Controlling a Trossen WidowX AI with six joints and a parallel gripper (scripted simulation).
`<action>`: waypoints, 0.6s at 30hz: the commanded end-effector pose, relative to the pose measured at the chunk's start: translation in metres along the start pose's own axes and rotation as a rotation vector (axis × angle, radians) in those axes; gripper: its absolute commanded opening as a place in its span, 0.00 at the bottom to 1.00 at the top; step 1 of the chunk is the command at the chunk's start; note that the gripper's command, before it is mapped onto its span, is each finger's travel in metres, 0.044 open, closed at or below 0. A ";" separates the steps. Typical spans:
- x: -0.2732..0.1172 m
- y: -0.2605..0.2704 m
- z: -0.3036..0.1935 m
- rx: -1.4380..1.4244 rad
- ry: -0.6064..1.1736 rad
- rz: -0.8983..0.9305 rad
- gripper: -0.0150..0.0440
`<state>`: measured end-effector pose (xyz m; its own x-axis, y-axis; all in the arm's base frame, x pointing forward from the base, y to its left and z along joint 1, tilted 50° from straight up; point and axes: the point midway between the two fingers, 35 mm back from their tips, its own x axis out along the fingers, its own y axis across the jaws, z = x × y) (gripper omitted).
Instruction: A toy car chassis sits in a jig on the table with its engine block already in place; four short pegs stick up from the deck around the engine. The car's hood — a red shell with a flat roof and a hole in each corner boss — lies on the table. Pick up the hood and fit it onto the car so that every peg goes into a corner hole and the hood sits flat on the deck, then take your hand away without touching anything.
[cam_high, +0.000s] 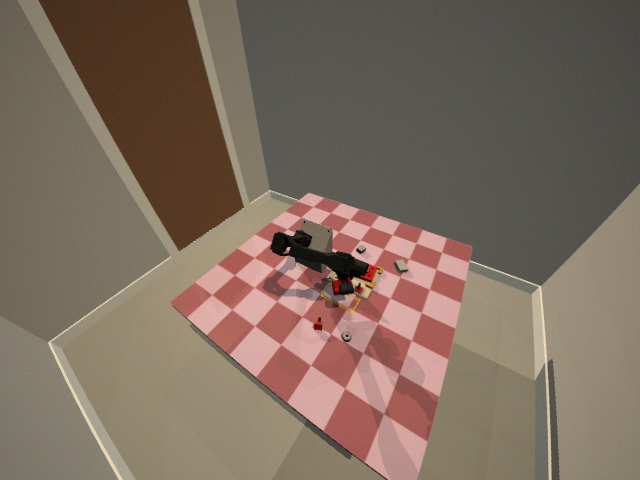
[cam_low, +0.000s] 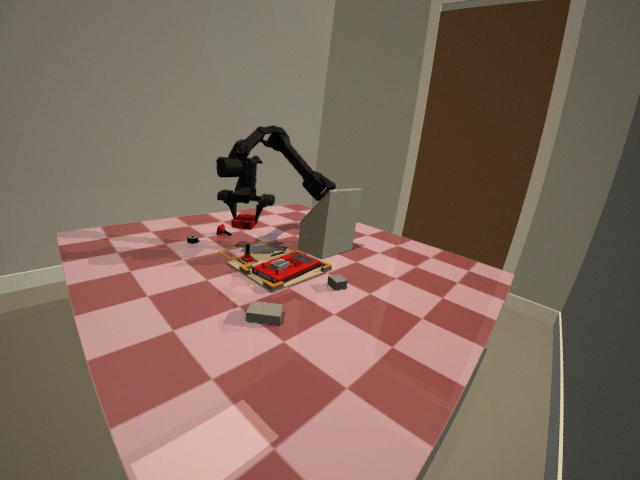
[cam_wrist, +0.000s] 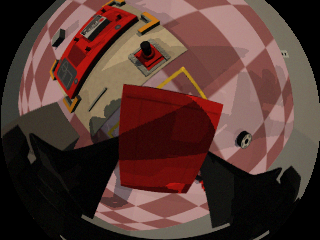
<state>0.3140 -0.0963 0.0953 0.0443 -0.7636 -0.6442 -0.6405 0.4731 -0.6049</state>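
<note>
The red hood (cam_high: 336, 287) (cam_low: 244, 223) (cam_wrist: 165, 135) hangs in the air, its roof facing the wrist camera. My gripper (cam_high: 342, 287) (cam_low: 246, 219) (cam_wrist: 162, 148) is shut on it, one finger on each side. The hood's underside and corner holes are hidden. The red chassis (cam_high: 369, 273) (cam_low: 297, 267) (cam_wrist: 90, 50) sits in its jig (cam_high: 364, 294) (cam_low: 237, 264) (cam_wrist: 120, 55), nearer the exterior camera than the hood. The grey engine block (cam_low: 280, 264) (cam_wrist: 95, 27) is on the deck with short pegs around it.
A red base with a black post (cam_high: 358, 288) (cam_low: 247, 256) (cam_wrist: 149, 56) stands on the jig board. A similar red piece (cam_high: 317, 325) (cam_low: 221, 229), a dark ring (cam_high: 346, 336) (cam_low: 192, 239) (cam_wrist: 244, 140) and two grey blocks (cam_low: 264, 313) (cam_low: 337, 282) lie around. A large grey box (cam_low: 336, 222) stands near the arm's base.
</note>
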 end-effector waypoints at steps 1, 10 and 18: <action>0.000 0.007 0.011 0.008 -0.013 0.007 0.25; -0.005 0.024 0.041 0.084 -0.032 0.011 0.25; -0.008 0.042 0.068 0.168 -0.040 0.013 0.25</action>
<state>0.3356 -0.0471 0.0507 0.0708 -0.7438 -0.6647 -0.5224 0.5400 -0.6599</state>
